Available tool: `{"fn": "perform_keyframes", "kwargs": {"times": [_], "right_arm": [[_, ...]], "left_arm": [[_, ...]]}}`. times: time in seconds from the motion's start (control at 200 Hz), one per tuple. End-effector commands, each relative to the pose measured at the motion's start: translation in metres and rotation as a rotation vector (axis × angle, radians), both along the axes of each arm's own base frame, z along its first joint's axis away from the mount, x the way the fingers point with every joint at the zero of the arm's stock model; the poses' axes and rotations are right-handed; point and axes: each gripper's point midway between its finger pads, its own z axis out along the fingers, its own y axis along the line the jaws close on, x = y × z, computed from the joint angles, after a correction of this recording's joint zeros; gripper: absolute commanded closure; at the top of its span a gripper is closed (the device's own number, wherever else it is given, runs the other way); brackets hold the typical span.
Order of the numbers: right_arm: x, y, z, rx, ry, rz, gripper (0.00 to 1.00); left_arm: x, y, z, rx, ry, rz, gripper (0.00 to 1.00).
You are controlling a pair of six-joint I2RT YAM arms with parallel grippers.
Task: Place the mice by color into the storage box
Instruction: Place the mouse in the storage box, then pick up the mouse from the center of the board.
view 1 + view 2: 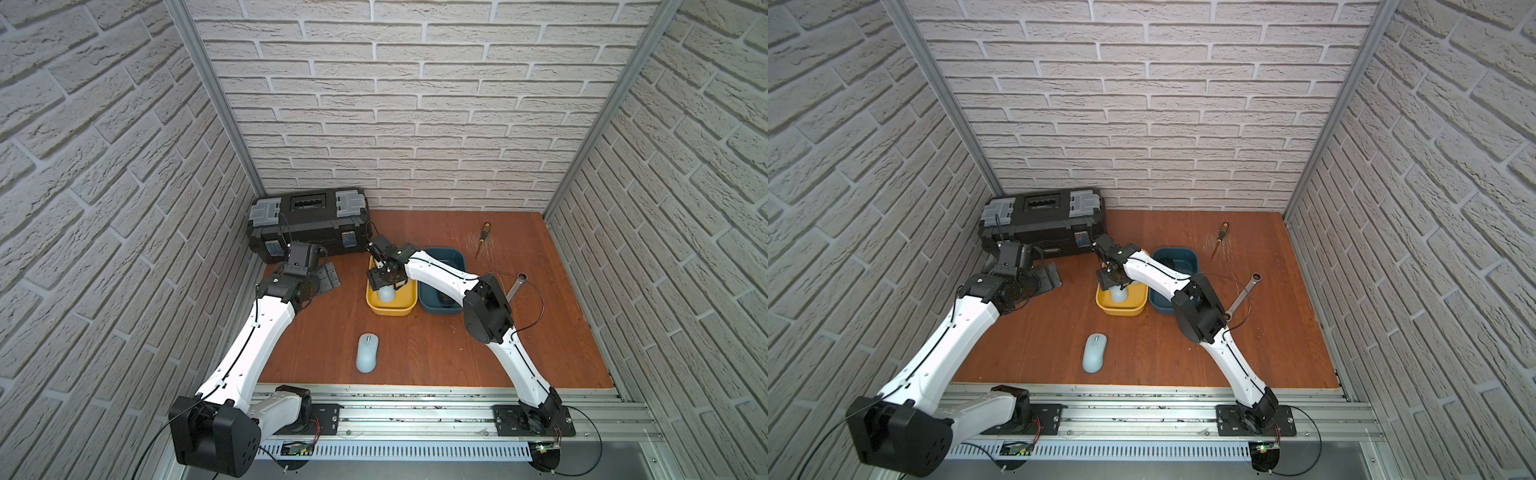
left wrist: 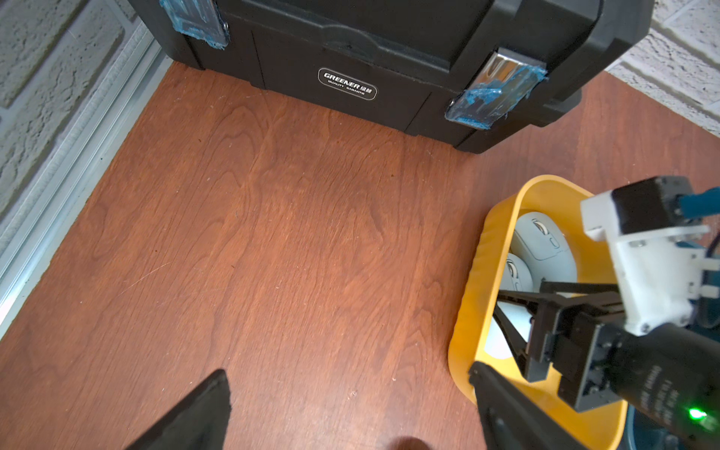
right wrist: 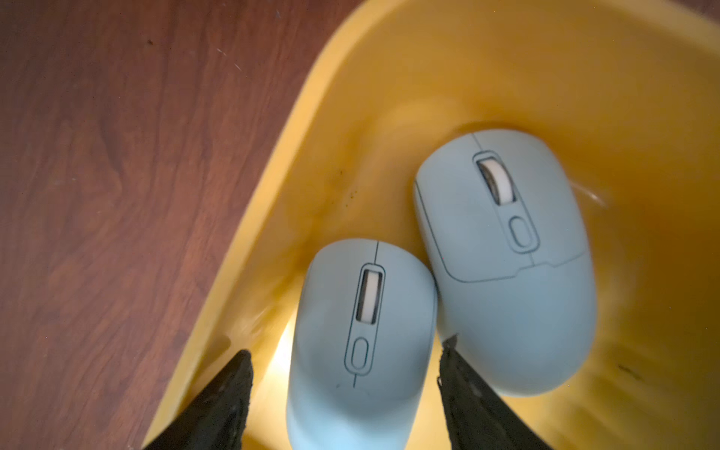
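Two pale blue mice (image 3: 358,331) (image 3: 506,253) lie side by side in the yellow storage box (image 3: 389,97). My right gripper (image 3: 346,346) hangs over that box, open. Its fingers straddle the nearer mouse with a gap on each side. In both top views the box (image 1: 390,311) (image 1: 1121,311) sits mid-table under the right gripper (image 1: 380,282). A third pale blue mouse (image 1: 367,353) (image 1: 1094,353) lies on the table nearer the front. My left gripper (image 2: 347,369) is open over bare wood, left of the yellow box (image 2: 473,311). Black mice cannot be made out.
A dark teal storage box (image 1: 440,309) stands against the yellow one's right side, mostly hidden by my right arm. A black toolbox (image 1: 307,224) fills the back left corner. A screwdriver (image 1: 482,239) and a wrench (image 1: 515,286) lie at the right.
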Motion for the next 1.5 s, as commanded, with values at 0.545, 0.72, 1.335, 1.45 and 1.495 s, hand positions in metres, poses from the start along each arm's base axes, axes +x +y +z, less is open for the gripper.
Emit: {"fn": "perform_keyframes", "kwargs": {"times": [0.545,0.72,1.335,1.45,1.495], "right_arm": [[-0.095,-0.004,0.165,0.111,-0.201,-0.001,0.23],[-0.136,0.01,0.158,0.189,-0.148,-0.026,0.23],[-0.228,0.059,0.04,0.223,0.171,-0.185,0.2],[-0.237,0.06,0.014,0.185,0.221,-0.243,0.2],[-0.239,0.058,0.009,0.166,0.227,-0.26,0.2]], "left_arm": [[-0.007,0.004,0.032,-0.023,-0.072,-0.012,0.02],[-0.011,0.007,0.029,-0.075,-0.078,0.02,0.02],[-0.033,0.025,0.037,-0.023,-0.099,0.078,0.02],[-0.037,0.026,0.035,-0.024,-0.104,0.078,0.02],[-0.038,0.026,0.034,-0.024,-0.109,0.077,0.02]]}}
